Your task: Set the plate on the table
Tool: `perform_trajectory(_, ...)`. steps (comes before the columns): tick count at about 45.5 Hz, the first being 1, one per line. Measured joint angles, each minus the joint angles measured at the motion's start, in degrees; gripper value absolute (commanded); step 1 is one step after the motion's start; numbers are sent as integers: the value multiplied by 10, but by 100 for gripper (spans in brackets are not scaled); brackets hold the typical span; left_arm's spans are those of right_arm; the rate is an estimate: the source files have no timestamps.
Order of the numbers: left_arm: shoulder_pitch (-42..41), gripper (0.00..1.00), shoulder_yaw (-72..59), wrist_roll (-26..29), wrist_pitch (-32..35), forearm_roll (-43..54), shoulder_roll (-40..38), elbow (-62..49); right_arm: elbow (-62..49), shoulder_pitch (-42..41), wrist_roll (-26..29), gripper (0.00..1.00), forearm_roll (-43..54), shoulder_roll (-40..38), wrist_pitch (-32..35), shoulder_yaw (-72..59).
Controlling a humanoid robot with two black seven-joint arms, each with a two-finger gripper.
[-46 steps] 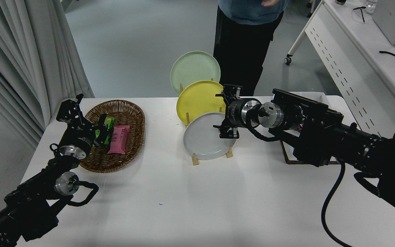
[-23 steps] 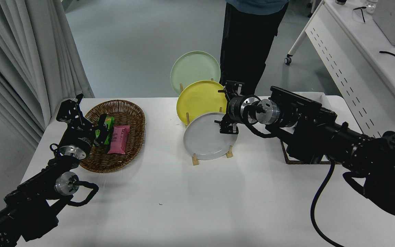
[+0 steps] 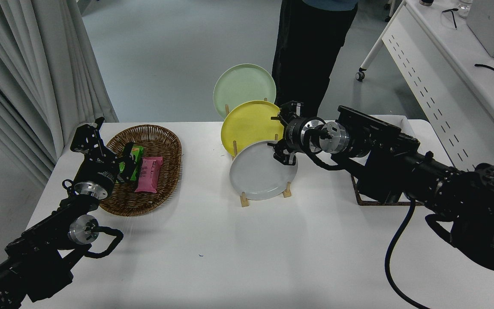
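Note:
The light-grey plate (image 3: 257, 176) stands tilted in the front slot of a wooden rack (image 3: 243, 201) on the white table (image 3: 272, 249). My right gripper (image 3: 282, 136) reaches in from the right at the plate's upper right rim. It is open: the lower finger (image 3: 282, 157) lies over the grey rim, and the upper finger sits by the yellow plate's right edge. The plate rests in the rack. My left gripper (image 3: 109, 143) is parked at the lower left beside the basket, open and empty.
A yellow plate (image 3: 249, 124) and a pale green plate (image 3: 242, 88) stand behind the grey one. A wicker basket (image 3: 161, 141) at the left holds a pink packet (image 3: 147, 174) and a green packet (image 3: 135, 161). A person (image 3: 311, 51) stands at the far side. A perforated-panel desk (image 3: 440, 86) stands at the right.
My right gripper has moved slightly up and left along the grey plate's upper right rim, and its fingers have drawn closer together. The person has shifted right. The plates have not moved.

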State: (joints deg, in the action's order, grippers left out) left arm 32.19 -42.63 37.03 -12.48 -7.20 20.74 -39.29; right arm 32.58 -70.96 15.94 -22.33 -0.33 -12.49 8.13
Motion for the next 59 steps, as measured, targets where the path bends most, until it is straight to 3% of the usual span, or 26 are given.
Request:
perform_trajectory(22, 0, 100, 0, 0, 0, 0, 0, 0, 0, -5, 40, 42, -12, -2, -2, 11)
perform_trajectory(38, 0, 100, 0, -1, 0, 0, 0, 0, 0, -6, 49, 38, -16, -3, -11, 12)
perform_trajectory(43, 0, 100, 0, -1, 0, 0, 0, 0, 0, -7, 52, 32, -18, -3, -13, 12)
perform_trajectory(59, 0, 100, 0, 0, 0, 0, 0, 0, -1, -7, 55, 32, -21, -4, -16, 12)
